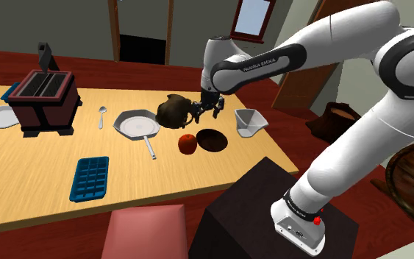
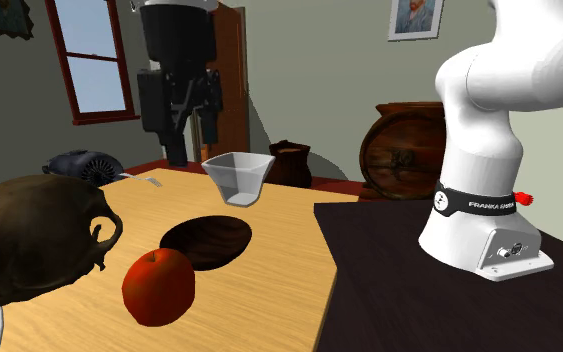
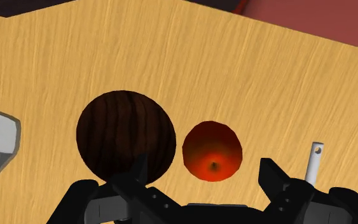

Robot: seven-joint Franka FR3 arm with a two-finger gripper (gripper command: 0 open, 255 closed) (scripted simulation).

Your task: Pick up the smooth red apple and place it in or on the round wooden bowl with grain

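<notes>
The red apple (image 1: 187, 144) lies on the wooden table beside the dark round wooden bowl (image 1: 212, 140), on the side toward the shoulder view's left. They sit close together, apart or barely touching. My gripper (image 1: 206, 112) hangs open above them with nothing between its fingers. In the second exterior view the gripper (image 2: 194, 140) is well above the table, behind the bowl (image 2: 207, 241) and the apple (image 2: 159, 285). In the wrist view the apple (image 3: 212, 151) sits between the open gripper (image 3: 204, 165), and the bowl (image 3: 126, 135) is by one finger.
A dark animal skull lies just behind the apple. A white cup (image 1: 248, 121) is near the table's right end, a frying pan (image 1: 137, 125) left of the apple. Farther left are a spoon (image 1: 101, 116), a blue ice tray (image 1: 90, 177) and a toaster (image 1: 47, 99).
</notes>
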